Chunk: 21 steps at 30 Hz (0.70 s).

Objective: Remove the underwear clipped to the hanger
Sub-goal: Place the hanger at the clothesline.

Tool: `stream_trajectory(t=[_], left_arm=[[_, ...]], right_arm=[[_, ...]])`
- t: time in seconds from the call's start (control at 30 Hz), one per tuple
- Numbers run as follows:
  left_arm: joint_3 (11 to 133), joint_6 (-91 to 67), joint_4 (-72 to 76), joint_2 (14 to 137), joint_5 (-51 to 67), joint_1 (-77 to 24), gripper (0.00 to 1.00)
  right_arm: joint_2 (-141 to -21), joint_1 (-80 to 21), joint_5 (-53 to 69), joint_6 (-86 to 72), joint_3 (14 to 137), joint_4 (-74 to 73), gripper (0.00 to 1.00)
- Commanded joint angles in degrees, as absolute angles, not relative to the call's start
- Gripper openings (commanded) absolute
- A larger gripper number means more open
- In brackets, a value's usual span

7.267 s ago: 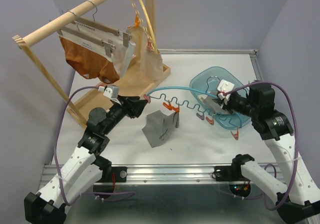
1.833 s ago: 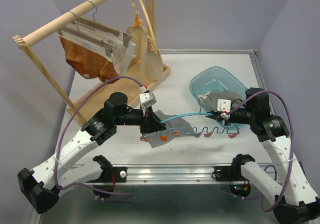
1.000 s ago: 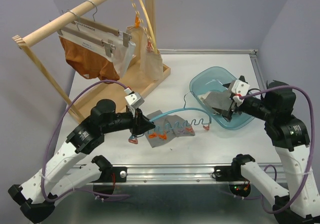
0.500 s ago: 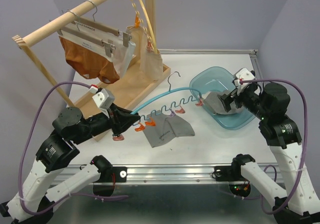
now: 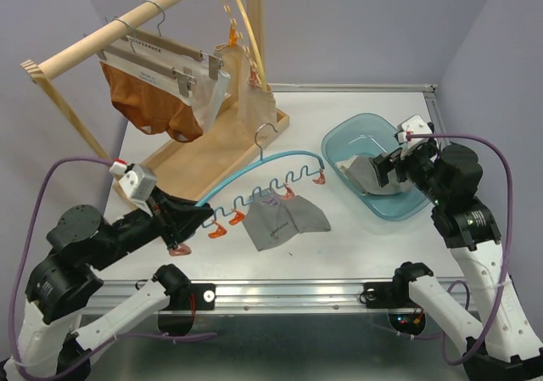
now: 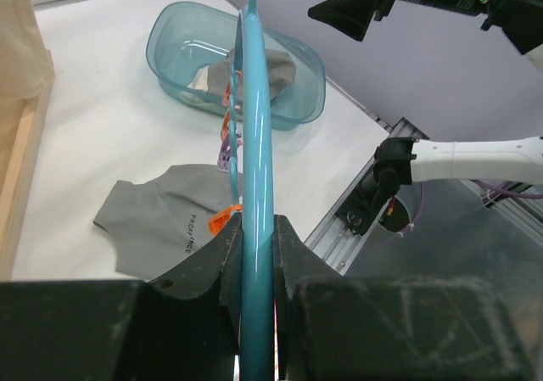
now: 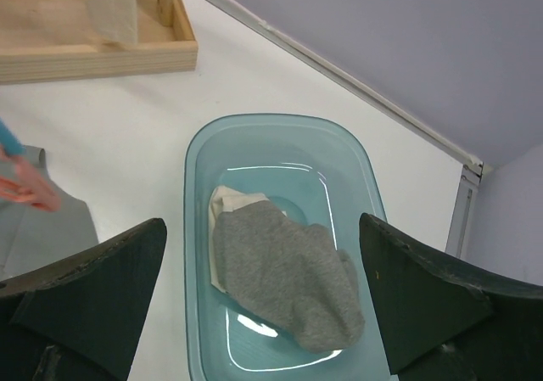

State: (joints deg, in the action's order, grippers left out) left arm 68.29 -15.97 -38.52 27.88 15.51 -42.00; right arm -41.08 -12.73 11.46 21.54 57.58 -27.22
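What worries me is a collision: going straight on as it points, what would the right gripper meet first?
Probably the rack or the wall behind it: the open right gripper points out over the tub, though depth is unclear.

A white table (image 5: 339, 101) is seen, on which a pair of grey briefs (image 5: 284, 222) is spread flat near the front edge. A clear teal basin (image 5: 344, 131) is set on the right half, and a rack's wooden base (image 5: 212, 148) is stood at the back left.
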Motion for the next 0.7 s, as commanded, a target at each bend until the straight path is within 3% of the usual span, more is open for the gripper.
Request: stream_trajectory(t=[0.0, 0.3, 0.67], left_arm=[[76.9, -19.1, -39.6, 24.3, 12.4, -42.1, 0.0], [84.1, -18.2, -47.2, 26.2, 10.4, -42.1, 0.0], [102.0, -22.5, -64.2, 29.4, 1.2, -43.7, 0.0]], right_arm=[[-40.7, -12.1, 6.2, 18.5, 54.7, -19.8, 1.0], [-41.7, -11.9, 7.1, 17.4, 50.9, -16.5, 1.0], [-42.5, -11.8, 7.6, 16.7, 47.8, -13.6, 1.0]])
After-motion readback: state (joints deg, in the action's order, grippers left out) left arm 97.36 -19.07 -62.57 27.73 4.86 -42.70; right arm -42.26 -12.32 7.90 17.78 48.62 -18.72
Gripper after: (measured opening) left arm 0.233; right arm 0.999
